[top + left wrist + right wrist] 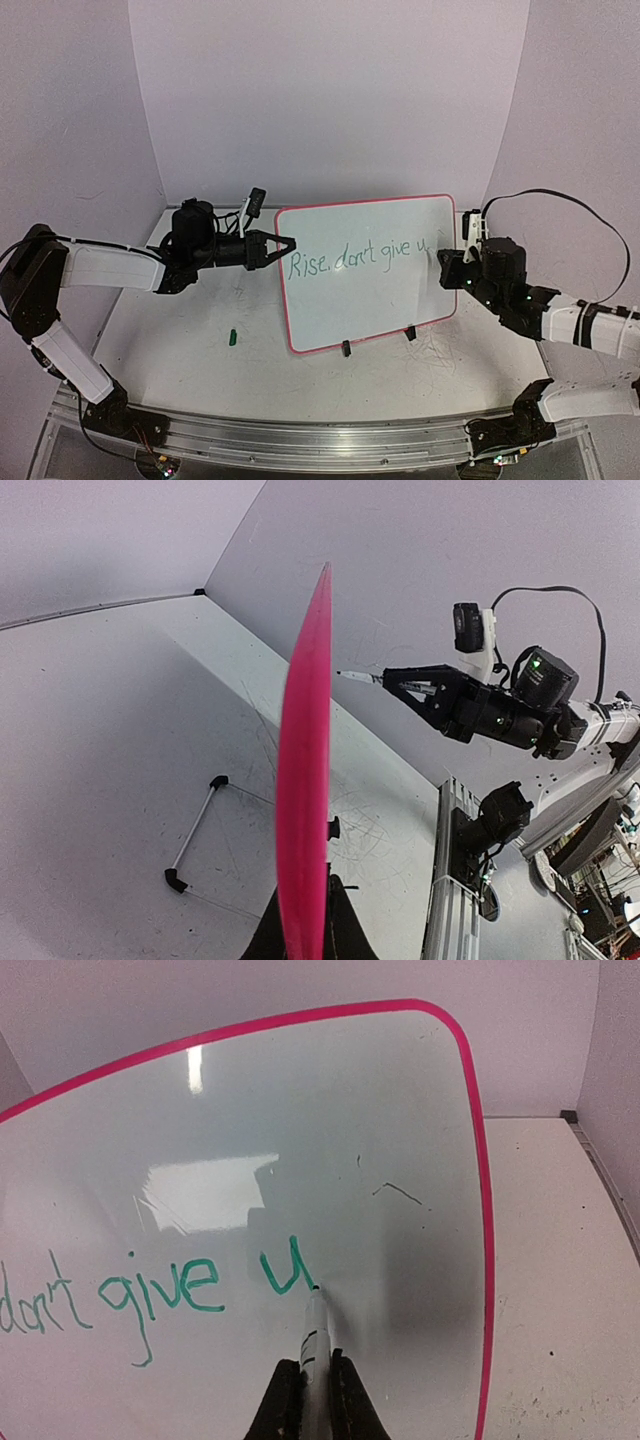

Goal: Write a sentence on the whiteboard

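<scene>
The whiteboard [380, 300] stands upright on two black clip feet, pink-framed, with green writing "Rise, don't give u". My left gripper [283, 243] is shut on the board's left edge; in the left wrist view the pink frame [305, 780] runs edge-on between the fingers. My right gripper [447, 268] is shut on a white marker [314, 1345] whose green tip touches the board at the foot of the "u" [283, 1272]. The board also shows in the right wrist view [400, 1140].
A small green marker cap [232, 337] lies on the table left of the board. A thin rod with black ends [196, 832] lies on the table behind the board. The aluminium rail [320, 435] runs along the near edge. Curved white walls enclose the back.
</scene>
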Tool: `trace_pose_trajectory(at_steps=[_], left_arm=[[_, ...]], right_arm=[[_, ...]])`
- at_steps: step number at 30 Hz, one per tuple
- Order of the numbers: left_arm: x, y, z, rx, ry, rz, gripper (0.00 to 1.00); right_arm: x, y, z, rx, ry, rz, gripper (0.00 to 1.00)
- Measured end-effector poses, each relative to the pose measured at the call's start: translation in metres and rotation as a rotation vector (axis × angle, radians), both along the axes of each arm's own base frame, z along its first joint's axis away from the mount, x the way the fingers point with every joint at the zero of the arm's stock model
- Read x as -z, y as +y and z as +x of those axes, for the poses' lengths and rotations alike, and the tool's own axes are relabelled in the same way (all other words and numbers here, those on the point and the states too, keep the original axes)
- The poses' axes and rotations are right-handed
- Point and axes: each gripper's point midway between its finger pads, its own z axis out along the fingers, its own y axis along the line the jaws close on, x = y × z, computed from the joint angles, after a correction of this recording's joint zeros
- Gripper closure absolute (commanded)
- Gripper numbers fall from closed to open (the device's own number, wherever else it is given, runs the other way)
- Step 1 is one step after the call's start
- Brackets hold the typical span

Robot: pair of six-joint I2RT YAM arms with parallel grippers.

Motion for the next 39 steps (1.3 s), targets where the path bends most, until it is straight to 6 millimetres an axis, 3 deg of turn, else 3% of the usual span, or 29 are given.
trace_pose_trajectory(at_steps=[19, 39], left_arm=[[0.0, 0.0, 0.0, 0.001, 0.0, 0.0, 1.0], [0.0, 0.0, 0.0, 0.0, 0.002, 0.0, 1.0]], right_arm=[[-0.01, 0.004, 0.015, 0.011, -0.021, 0.005, 1.0], [0.004, 0.002, 0.012, 0.011, 0.012, -0.006, 1.0]])
